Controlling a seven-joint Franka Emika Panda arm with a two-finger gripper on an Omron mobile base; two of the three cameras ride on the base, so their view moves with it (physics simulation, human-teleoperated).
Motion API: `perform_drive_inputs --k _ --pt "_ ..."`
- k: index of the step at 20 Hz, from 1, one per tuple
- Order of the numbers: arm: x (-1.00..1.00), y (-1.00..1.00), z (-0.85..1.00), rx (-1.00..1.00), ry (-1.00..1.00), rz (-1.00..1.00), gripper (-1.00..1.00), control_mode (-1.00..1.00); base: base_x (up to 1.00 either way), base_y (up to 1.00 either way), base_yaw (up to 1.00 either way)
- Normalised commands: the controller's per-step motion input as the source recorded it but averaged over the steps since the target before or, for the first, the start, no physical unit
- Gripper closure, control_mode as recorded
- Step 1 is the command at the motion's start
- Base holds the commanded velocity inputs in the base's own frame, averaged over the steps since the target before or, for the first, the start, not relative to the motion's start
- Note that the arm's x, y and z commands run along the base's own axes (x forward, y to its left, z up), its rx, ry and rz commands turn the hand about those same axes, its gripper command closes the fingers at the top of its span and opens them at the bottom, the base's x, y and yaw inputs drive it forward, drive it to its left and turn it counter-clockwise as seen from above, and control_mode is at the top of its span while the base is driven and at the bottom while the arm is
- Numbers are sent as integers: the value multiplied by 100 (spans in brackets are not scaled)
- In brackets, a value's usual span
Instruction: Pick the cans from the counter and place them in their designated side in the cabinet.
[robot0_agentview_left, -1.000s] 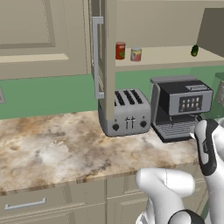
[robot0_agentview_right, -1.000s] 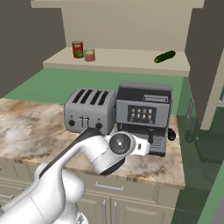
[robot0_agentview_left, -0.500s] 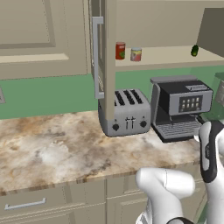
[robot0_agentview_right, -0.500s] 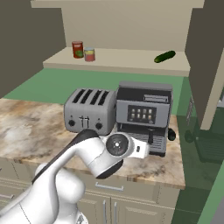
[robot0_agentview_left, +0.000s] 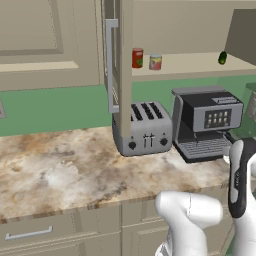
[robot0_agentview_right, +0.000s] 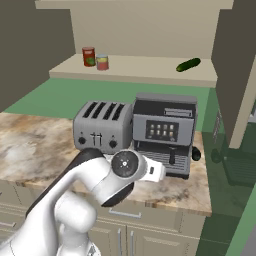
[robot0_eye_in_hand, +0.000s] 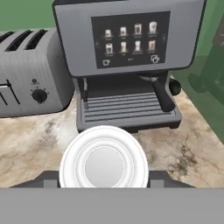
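Gripper (robot0_eye_in_hand: 104, 179) clamps a white cup (robot0_eye_in_hand: 104, 164) just before the coffee machine (robot0_eye_in_hand: 127, 61) on the counter (robot0_eye_in_hand: 183, 148). Beyond, 2 cans (robot0_agentview_right: 95, 57) sit on the cabinet shelf (robot0_agentview_right: 145, 72). Rising carelessly could clip the machine or shelf edge.

Counter (robot0_agentview_left: 55, 170): toaster (robot0_agentview_left: 144, 131) and coffee machine (robot0_agentview_left: 207, 121) side by side at back edge, toward right end. Cabinet shelf (robot0_agentview_right: 145, 75): tall red can (robot0_agentview_right: 89, 56) w/ short can (robot0_agentview_right: 102, 62) beside it at left end; green object (robot0_agentview_right: 188, 64) near right end.
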Motion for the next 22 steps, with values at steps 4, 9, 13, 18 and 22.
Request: perform_drive_inputs --k 4,9,13,18,22 --pt "-11 26 25 -1 0 -1 100 -100 0 0 0" --pt "-16 17 30 -2 0 -1 100 -100 0 0 0" --pt "-21 5 31 -1 0 -1 100 -100 0 0 0" --pt "-29 0 30 -1 0 -2 100 -100 0 0 0" --pt "-21 3 29 0 0 -2 100 -100 0 0 0"
